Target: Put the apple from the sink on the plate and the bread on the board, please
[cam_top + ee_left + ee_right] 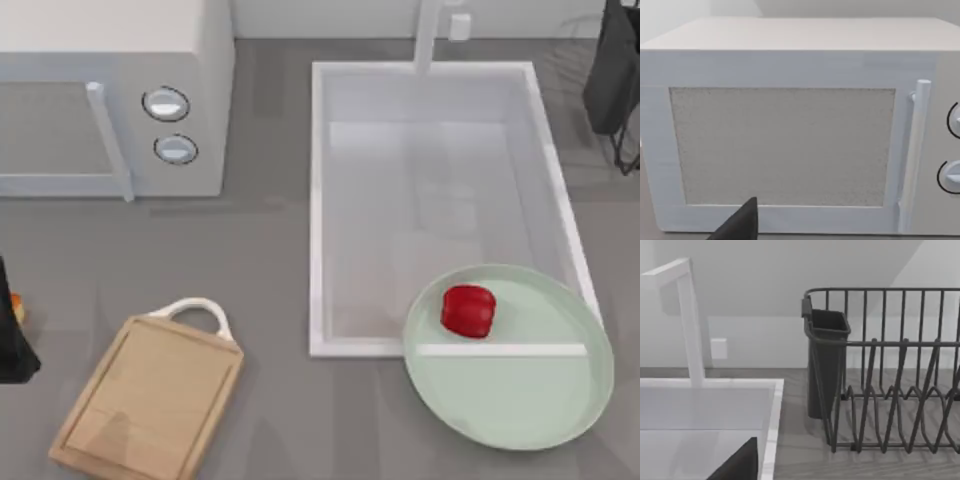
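The red apple [468, 310] lies on the far left part of the mint-green plate [560, 420]. The plate overlaps the front right corner of the white sink [316, 200], whose basin holds nothing. The wooden board [150, 400] with its white loop handle lies bare at the front left. A sliver of golden-orange, probably the bread [18, 308], peeks out at the table's left edge against my left gripper [12, 345]; whether it is held I cannot tell. My right gripper [612, 70] hangs out of the top view, off to the right.
A white microwave [110, 90] with two knobs stands at the back left, and its shut door [785, 145] faces the left wrist. A dark wire dish rack [890, 370] stands right of the sink, beside the faucet [430, 35].
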